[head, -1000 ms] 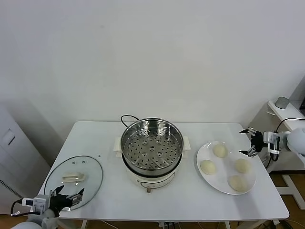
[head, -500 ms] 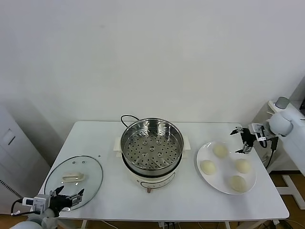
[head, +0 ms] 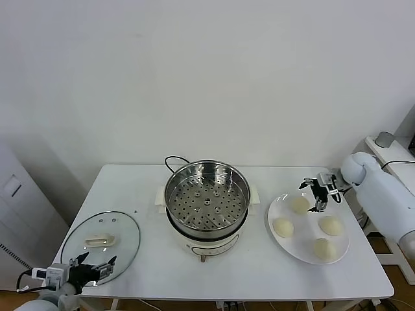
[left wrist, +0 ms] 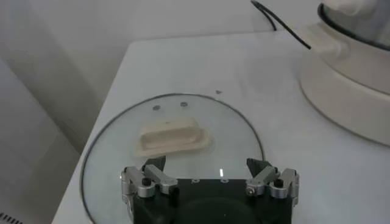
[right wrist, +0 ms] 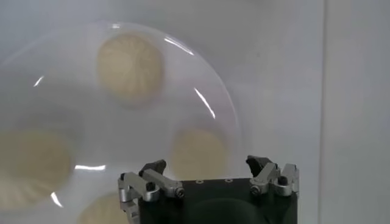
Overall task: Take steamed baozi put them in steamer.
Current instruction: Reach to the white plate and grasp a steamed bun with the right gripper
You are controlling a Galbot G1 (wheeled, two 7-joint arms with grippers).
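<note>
Four cream-white baozi lie on a white plate [head: 280,241] at the right: the far one [head: 299,205], the left one [head: 283,227], the right one [head: 330,225] and the near one [head: 324,249]. My right gripper [head: 313,195] hovers open and empty just above the plate's far edge, beside the far baozi. In the right wrist view the gripper [right wrist: 207,168] is open over the plate with a baozi [right wrist: 198,154] between its fingers' line. The steel steamer [head: 206,196] stands empty on its cream base at the table's middle. My left gripper [head: 94,266] is open at the near left.
A glass lid [head: 100,238] with a cream handle lies flat at the near left, under my left gripper [left wrist: 207,170]. The cooker's black cord [head: 174,160] loops behind the steamer. A side cabinet [head: 382,155] stands to the right of the table.
My right gripper has moved left from beyond the plate's right side to over the plate's far edge. The left arm has stayed put.
</note>
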